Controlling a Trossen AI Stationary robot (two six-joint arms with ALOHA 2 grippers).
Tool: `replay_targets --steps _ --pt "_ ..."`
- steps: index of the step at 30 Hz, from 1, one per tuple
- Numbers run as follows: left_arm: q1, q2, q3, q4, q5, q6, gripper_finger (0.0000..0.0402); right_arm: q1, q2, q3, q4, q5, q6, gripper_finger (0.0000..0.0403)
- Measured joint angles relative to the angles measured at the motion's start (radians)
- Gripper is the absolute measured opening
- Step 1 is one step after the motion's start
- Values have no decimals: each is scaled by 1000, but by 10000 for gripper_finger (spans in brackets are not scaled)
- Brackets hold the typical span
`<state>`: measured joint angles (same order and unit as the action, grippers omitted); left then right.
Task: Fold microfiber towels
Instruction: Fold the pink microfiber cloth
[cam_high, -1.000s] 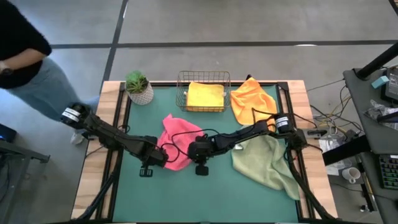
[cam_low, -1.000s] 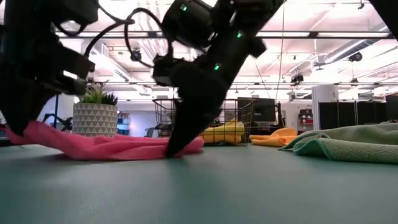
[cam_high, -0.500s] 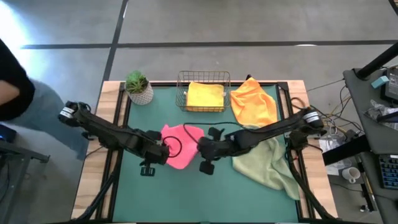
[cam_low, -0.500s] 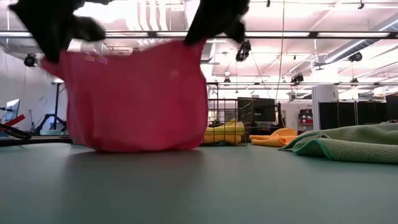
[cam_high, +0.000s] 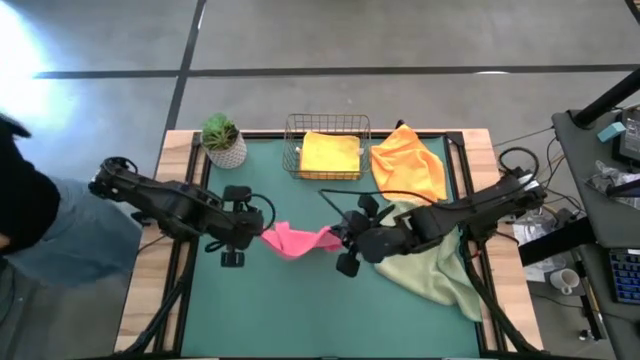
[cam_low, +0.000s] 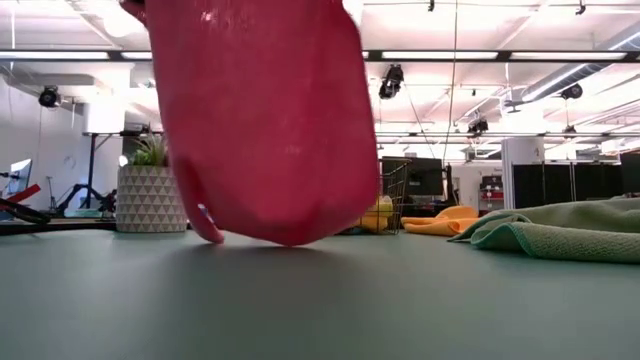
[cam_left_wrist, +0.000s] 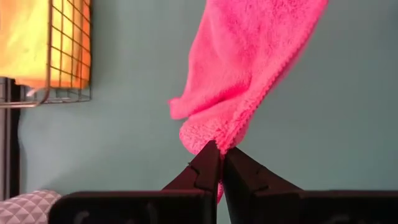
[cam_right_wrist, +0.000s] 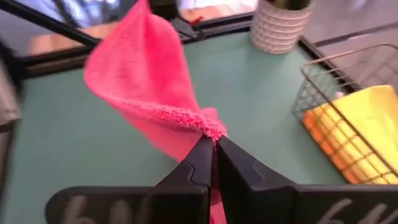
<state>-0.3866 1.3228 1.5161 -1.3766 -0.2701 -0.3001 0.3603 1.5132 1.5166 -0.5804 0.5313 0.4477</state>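
Observation:
A pink microfiber towel (cam_high: 298, 240) hangs between my two grippers above the middle of the green table. My left gripper (cam_high: 263, 236) is shut on its left end and my right gripper (cam_high: 336, 240) is shut on its right end. In the low view the pink towel (cam_low: 265, 120) hangs as a broad sheet, and I cannot tell whether its lower edge (cam_low: 285, 240) touches the table. A yellow towel (cam_high: 330, 153) lies in the wire basket. An orange towel (cam_high: 408, 165) and a sage green towel (cam_high: 432, 262) lie crumpled at the right. My left gripper pinches a corner of the pink towel (cam_left_wrist: 219, 135) between its two fingertips (cam_left_wrist: 208, 163), slanting down from the table's left. The cloth runs away from the fingers toward the other arm. My right gripper pinches the towel's hemmed edge at a bunched corner (cam_right_wrist: 208, 127) between its fingertips (cam_right_wrist: 200, 163), slanting down from the table's right. The cloth spreads from there toward the left gripper and sags between the two.
A potted plant (cam_high: 222, 140) stands at the far left corner and the wire basket (cam_high: 327, 125) at the far middle. The green towel takes up the right side. A person (cam_high: 30, 215) stands beside the table's left edge. Bare green table lies near the front.
Both grippers have risen, shut on the pink towel, the right one also going toward the table's right edge. The towel has come up from a crumpled heap on the table and now hangs spread between them.

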Motion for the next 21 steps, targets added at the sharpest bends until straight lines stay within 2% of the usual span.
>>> replay_targets --steps 2,5,8,10,12,15,18,21 --pt "0 0 37 -51 1 -1 0 4 -23 0 -11 -30 0 8" --pt "0 2 90 -118 -14 4 0 17 -43 0 -28 61 8 8" --pt "0 2 123 -125 -111 19 0 13 -72 0 -21 6 -39 8" --pt "0 4 130 -110 -188 20 0 14 -84 0 -29 120 -19 8" --pt "2 10 130 -115 -197 44 0 12 -94 0 -55 135 -25 8" --pt "1 23 129 -130 -172 49 0 13 -106 0 -50 131 -46 8" --pt "1 31 129 -154 -72 49 0 13 -130 0 -50 54 -64 8" --pt "1 38 129 -165 2 50 0 13 -144 0 -51 86 -66 8"
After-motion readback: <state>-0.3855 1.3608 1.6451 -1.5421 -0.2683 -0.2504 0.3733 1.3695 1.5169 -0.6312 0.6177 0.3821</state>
